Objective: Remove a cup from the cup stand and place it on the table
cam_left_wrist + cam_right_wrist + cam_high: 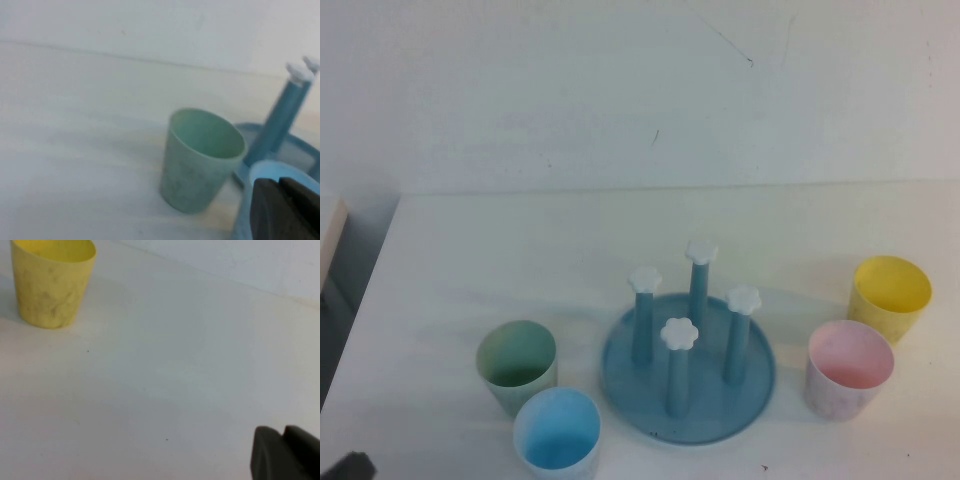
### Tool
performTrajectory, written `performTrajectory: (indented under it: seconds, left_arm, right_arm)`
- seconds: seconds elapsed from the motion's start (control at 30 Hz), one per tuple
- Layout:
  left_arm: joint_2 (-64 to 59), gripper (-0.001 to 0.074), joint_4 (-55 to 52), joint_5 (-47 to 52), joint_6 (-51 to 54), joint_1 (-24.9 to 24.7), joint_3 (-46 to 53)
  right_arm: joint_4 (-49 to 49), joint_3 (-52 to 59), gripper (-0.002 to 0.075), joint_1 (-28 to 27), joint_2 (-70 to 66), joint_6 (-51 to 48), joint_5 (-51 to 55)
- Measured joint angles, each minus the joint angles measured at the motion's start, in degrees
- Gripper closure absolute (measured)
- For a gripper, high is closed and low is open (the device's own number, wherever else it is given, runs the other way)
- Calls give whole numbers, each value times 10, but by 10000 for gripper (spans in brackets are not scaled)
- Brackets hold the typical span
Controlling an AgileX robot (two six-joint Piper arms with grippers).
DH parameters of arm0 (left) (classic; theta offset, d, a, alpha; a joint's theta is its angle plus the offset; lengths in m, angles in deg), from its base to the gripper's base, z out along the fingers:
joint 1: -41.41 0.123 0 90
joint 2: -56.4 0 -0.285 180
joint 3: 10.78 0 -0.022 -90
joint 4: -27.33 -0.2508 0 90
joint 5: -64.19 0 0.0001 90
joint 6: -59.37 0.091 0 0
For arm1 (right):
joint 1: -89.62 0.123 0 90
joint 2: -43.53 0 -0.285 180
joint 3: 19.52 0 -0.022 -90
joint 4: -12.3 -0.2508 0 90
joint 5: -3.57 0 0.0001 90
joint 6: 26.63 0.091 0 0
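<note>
The light blue cup [557, 432] stands upright on the white table [500, 260], in front of the cup stand [705, 412] and to its left. The stand's four white-capped pegs are bare. In the left wrist view my left gripper [279, 183] is shut and empty, just on the near side of the light blue cup's rim [272, 169], with the stand's tray [300, 150] behind it. A dark bit of the left arm [348, 466] shows at the high view's bottom left corner. My right gripper [284, 430] is shut and empty over bare table, out of the high view.
A green cup [517, 365] stands just behind the light blue one and also shows in the left wrist view [200, 160]. A pink cup [848, 368] and a yellow cup [888, 295] stand right of the stand. The yellow cup [50, 282] shows in the right wrist view.
</note>
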Motion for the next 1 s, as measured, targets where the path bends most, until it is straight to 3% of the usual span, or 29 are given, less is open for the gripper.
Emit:
performTrajectory:
  seconds: [0.23,0.33,0.47,0.77,0.9,1.0]
  left_arm:
    - [39,737,-25,-8,0,183,1]
    - [39,737,-33,14,0,223,1]
    - [39,737,-27,58,21,213,1]
    - [39,737,-15,87,89,98,1]
    - [39,737,0,87,94,97,1]
    - [39,737,1,87,96,123,1]
  right_arm:
    - [0,0,686,0,0,0,0]
    - [0,0,686,0,0,0,0]
    - [0,0,686,0,0,0,0]
    - [1,0,686,0,0,0,0]
    - [1,0,686,0,0,0,0]
    - [1,0,686,0,0,0,1]
